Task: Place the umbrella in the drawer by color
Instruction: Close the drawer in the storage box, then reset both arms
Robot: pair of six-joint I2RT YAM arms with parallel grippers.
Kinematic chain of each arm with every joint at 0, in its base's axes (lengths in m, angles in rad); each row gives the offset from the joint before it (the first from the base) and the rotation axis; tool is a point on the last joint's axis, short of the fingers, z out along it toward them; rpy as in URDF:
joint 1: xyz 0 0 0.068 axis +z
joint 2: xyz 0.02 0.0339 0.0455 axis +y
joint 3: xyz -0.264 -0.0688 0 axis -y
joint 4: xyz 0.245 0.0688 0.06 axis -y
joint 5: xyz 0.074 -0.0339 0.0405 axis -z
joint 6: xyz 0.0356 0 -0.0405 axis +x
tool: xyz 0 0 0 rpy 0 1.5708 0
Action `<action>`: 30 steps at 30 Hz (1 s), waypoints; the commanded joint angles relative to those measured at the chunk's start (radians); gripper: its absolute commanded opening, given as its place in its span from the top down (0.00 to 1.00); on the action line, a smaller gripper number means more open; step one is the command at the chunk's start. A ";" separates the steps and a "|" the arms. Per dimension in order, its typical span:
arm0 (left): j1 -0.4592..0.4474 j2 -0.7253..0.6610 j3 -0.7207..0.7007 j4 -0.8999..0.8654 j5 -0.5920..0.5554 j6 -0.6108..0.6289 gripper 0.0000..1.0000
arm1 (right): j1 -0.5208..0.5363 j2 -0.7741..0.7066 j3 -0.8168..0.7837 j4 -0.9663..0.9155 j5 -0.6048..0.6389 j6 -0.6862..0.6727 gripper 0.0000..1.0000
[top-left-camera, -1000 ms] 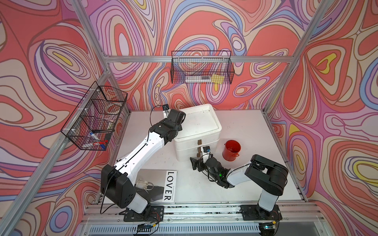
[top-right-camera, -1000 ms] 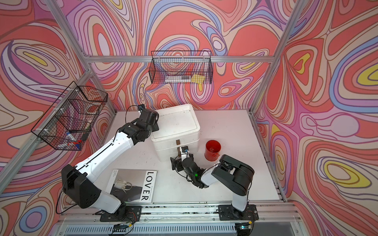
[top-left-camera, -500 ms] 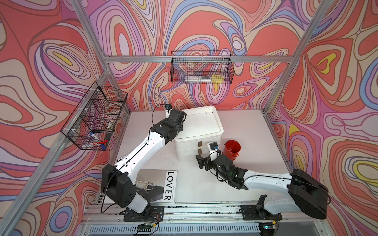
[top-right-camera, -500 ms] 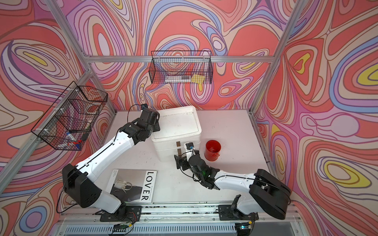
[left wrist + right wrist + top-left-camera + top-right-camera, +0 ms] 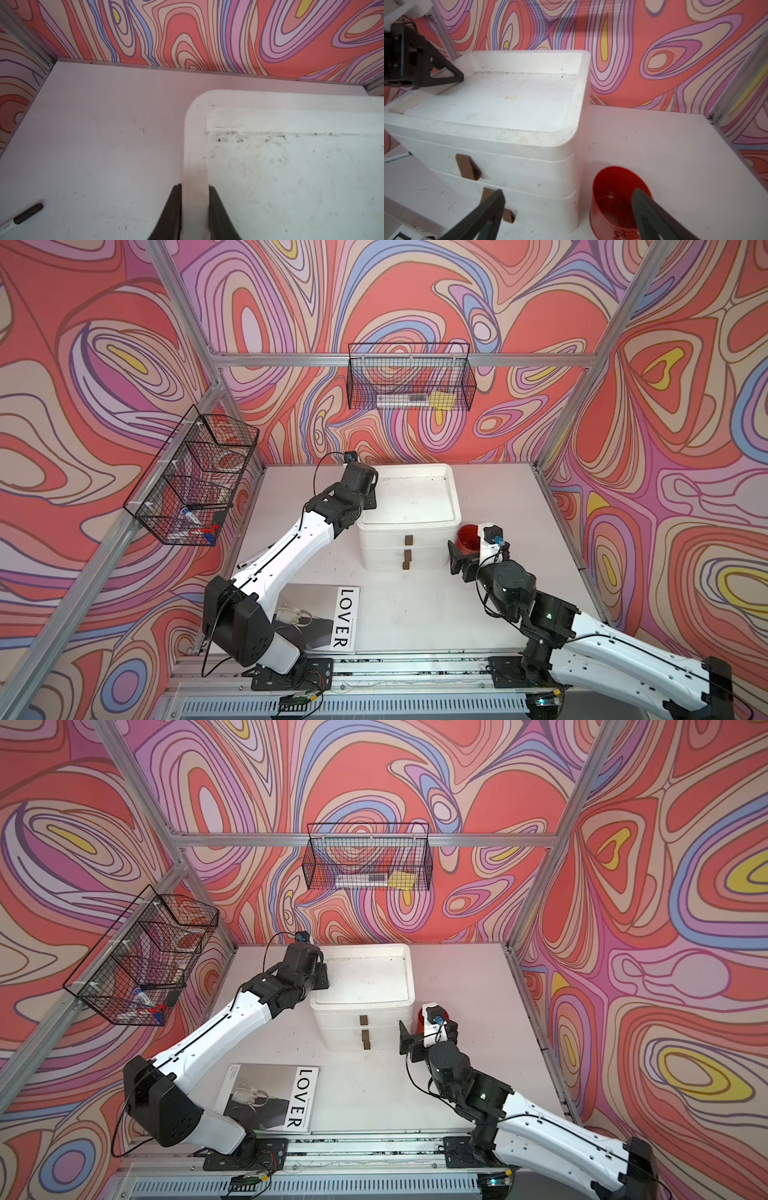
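Beside the front corner of the drawer unit (image 5: 390,549), the right gripper (image 5: 569,194) hangs with its fingers spread wide and empty; in the right wrist view one finger shows against the lower handle (image 5: 508,215) and the other against the red pail (image 5: 600,220), though I cannot tell whether either touches. The left gripper (image 5: 195,187) is pinched on the unit's raised side rim, apparently bracing it. No umbrella can be made out in any view, and the pail shows nothing tall inside; both drawers look shut.

Likely troubles: a sideways sweep of the wide right fingers could tip or shove the pail, which looks light; the handles are small sloped tabs, so a shallow pinch may slip off; if the left hold on the smooth rim gives way, a pull could drag the whole unit across the tabletop (image 5: 498,506) instead of opening a drawer; both handles are the same brown, so matching by colour has no visible cue.

The unit is white and matte, with rounded corners and a recessed top that is scuffed and speckled dark; the upper handle (image 5: 467,167) is a brown wedge; the pail is glossy, cylindrical and reflective; the tabletop is pale and finely scratched.
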 commanded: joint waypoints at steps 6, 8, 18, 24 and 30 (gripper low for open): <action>-0.048 -0.069 -0.102 -0.103 0.223 -0.060 0.62 | 0.004 -0.044 -0.103 0.029 0.383 -0.135 0.02; -0.048 -0.130 -0.138 -0.076 0.220 -0.070 0.50 | 0.004 -0.047 -0.135 0.063 0.405 -0.138 0.02; -0.054 -0.412 -0.187 -0.120 0.268 -0.111 0.07 | -0.006 -0.131 -0.208 0.178 0.455 -0.236 0.02; -0.056 -0.603 -0.185 -0.196 0.276 -0.093 0.05 | -0.014 -0.244 -0.171 0.148 0.487 -0.343 0.02; -0.056 -0.758 -0.210 -0.271 0.255 -0.011 0.01 | -0.051 -0.356 -0.248 0.264 0.446 -0.502 0.02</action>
